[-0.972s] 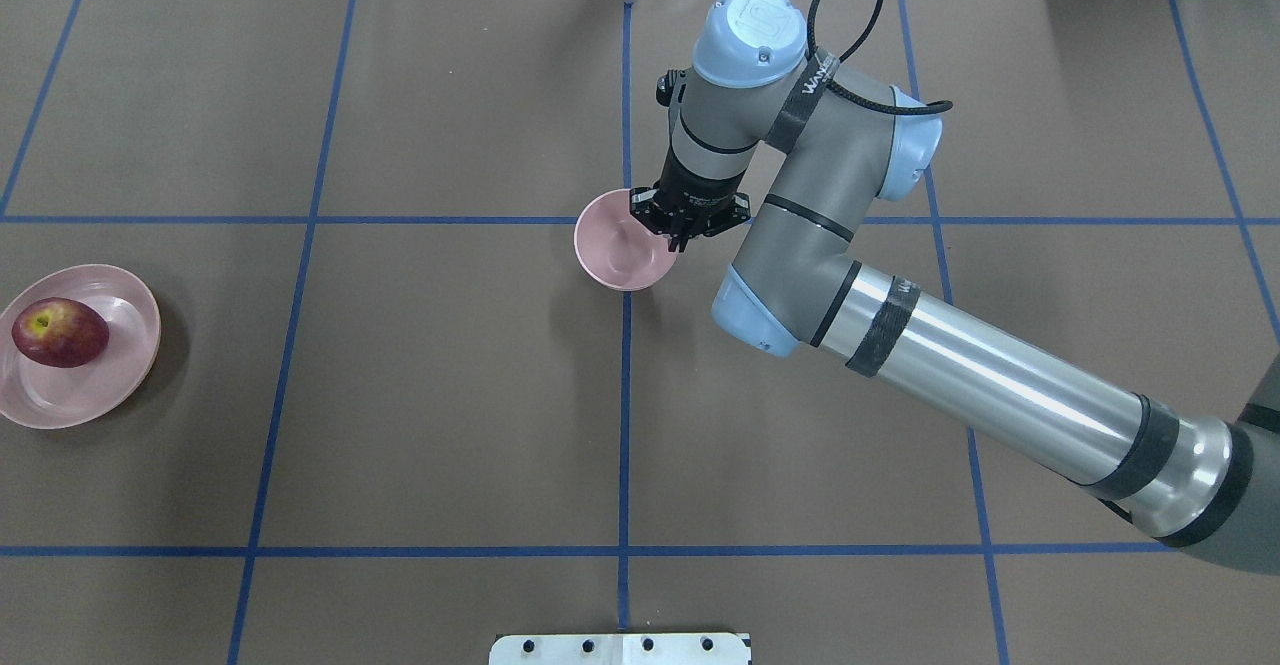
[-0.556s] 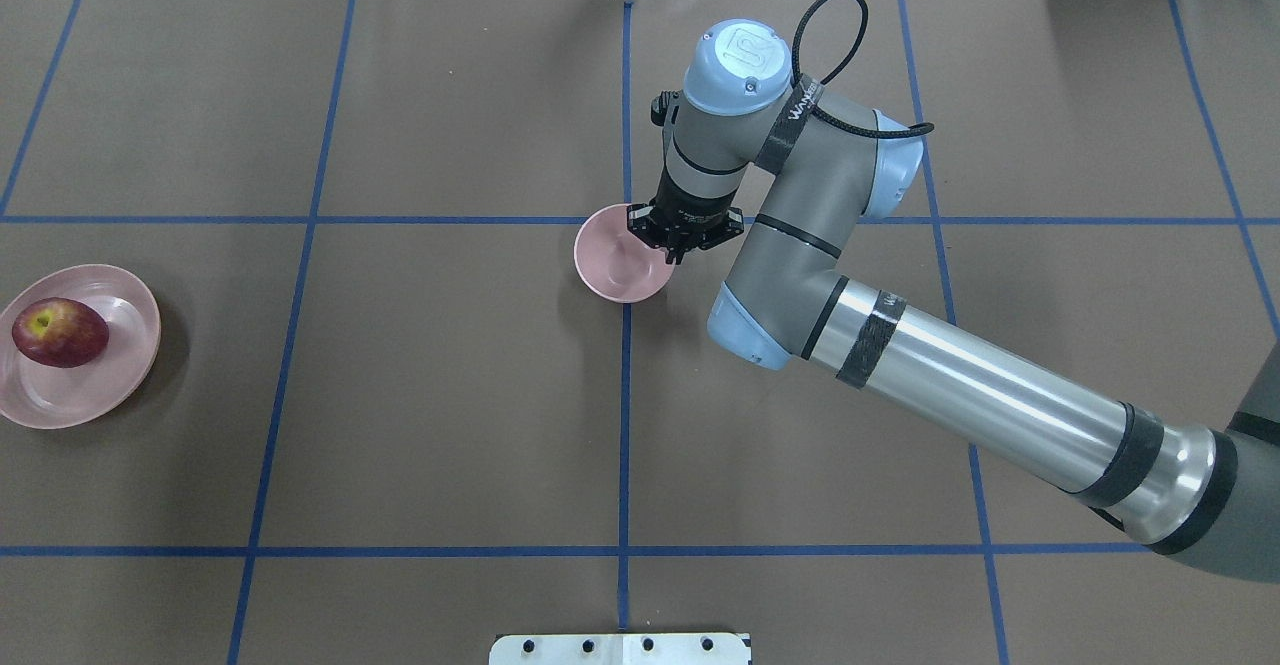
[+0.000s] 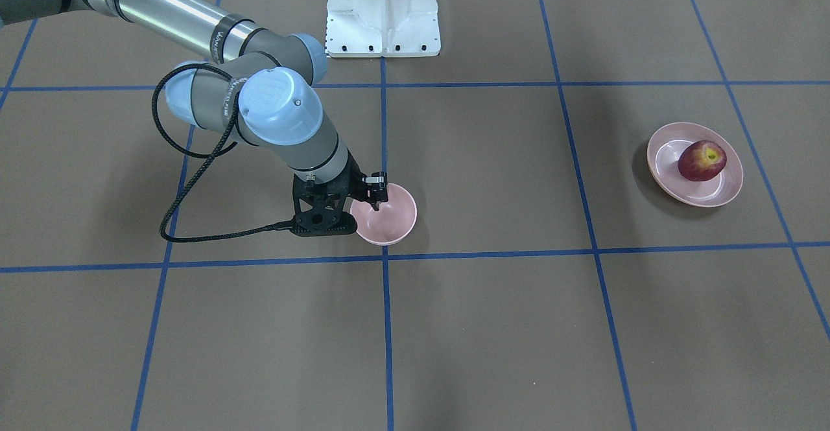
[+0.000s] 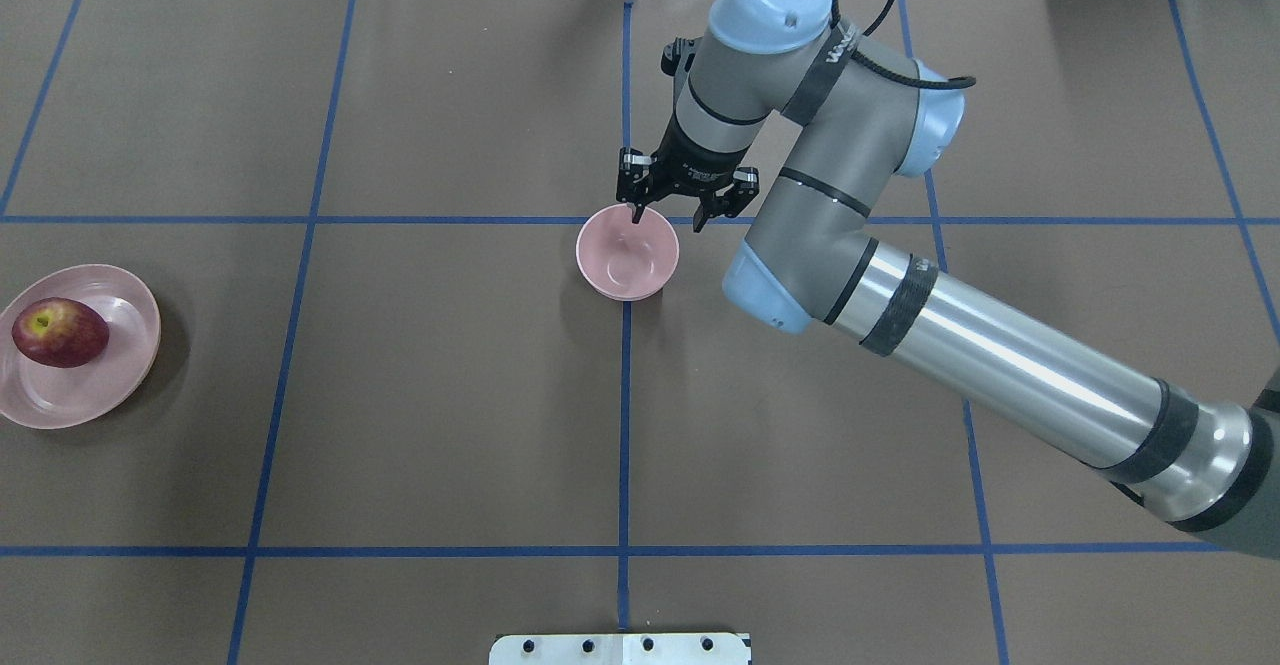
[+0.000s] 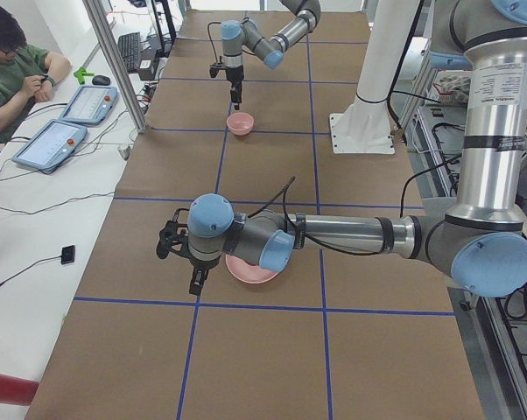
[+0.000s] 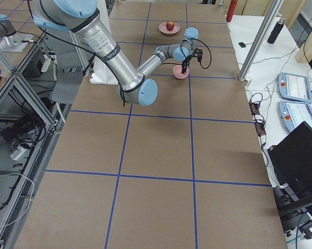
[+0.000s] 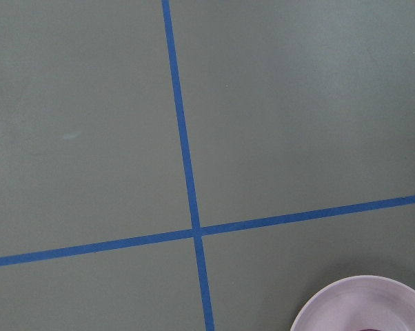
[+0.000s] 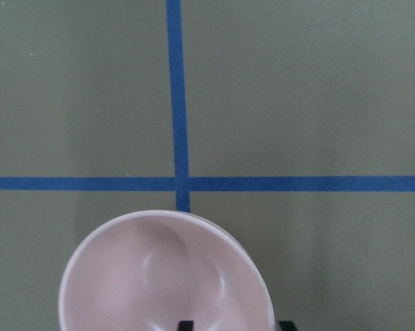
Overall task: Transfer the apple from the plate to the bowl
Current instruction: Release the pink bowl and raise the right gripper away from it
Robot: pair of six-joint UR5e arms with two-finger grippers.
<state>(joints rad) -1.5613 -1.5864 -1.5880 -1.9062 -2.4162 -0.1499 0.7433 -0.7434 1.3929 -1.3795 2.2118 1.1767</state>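
Brown table paper [image 4: 450,395], gridded in blue tape: far left, your apple [image 4: 60,332] lies on the plate [image 4: 100,385], not yet picked. Mid-table the bowl [image 4: 628,253] sits empty, with the right gripper [image 4: 668,220] spread wide and empty above its far rim. You cannot tell the left gripper [image 5: 180,261] jaws' spacing. Your next move, I judge, is grasping the apple.

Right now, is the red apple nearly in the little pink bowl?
Nothing done yet: the dark-red apple sits on the wide shallow pink plate. In hand: nothing; the open right gripper is above the rim of the small deep pink bowl. Left: carry the apple into it.
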